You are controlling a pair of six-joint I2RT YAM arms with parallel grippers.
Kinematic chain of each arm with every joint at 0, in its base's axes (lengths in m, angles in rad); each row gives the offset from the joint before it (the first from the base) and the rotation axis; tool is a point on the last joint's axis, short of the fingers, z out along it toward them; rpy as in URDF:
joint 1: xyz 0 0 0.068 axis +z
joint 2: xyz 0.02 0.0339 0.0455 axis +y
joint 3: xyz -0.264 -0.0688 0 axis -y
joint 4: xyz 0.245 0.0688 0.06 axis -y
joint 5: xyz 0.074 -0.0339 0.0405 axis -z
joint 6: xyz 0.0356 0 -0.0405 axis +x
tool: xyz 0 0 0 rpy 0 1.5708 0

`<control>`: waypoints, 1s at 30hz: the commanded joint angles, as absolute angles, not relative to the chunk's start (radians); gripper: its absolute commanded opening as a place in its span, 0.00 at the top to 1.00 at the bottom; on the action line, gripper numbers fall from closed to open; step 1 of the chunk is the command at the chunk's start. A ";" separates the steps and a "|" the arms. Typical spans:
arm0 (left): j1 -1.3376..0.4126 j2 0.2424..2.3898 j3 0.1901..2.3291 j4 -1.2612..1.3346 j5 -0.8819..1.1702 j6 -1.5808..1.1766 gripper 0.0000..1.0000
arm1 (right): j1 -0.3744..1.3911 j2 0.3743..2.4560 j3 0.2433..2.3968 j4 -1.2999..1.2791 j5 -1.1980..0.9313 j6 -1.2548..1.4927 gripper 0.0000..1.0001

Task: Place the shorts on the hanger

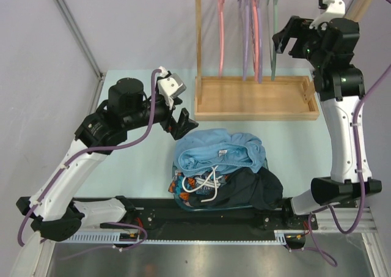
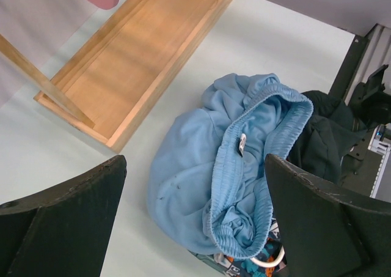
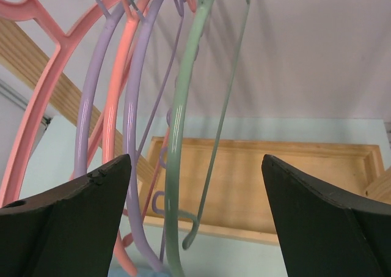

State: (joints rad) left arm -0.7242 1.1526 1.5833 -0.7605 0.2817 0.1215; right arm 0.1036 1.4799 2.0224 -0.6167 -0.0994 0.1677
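The left gripper (image 1: pixel 182 124) is held agape near the shorts (image 1: pixel 214 151); the right gripper (image 1: pixel 286 40) is spread wide before the hanger (image 3: pixel 177 136).

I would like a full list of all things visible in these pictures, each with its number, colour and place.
shorts: one, light sky-blue, on top of the clothes pile
drawstring: one, white, looped at the pile's near side
patterned garment: one, blue and orange, under the shorts
black garment: one, black, right part of the pile
hanger: one, sage green, rightmost on the rail
pink hangers: two, pink, on the rail
purple hangers: two, purple, on the rail
wooden rack: one, light wood, far side of the table
table: one, pale green
left hand: one, black, open, left of the pile
right hand: one, black, open, raised beside the hanger
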 commanded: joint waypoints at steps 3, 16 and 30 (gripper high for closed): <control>-0.712 1.147 1.614 -0.700 0.301 0.086 0.00 | 0.163 1.528 2.126 -0.563 -0.086 0.115 0.08; -0.709 1.126 1.602 -0.692 0.305 0.087 0.00 | 0.204 1.611 2.112 -0.509 0.152 0.028 0.28; -0.664 1.196 1.653 -0.718 0.370 0.012 0.00 | 0.178 1.644 2.094 -0.531 0.115 0.014 0.72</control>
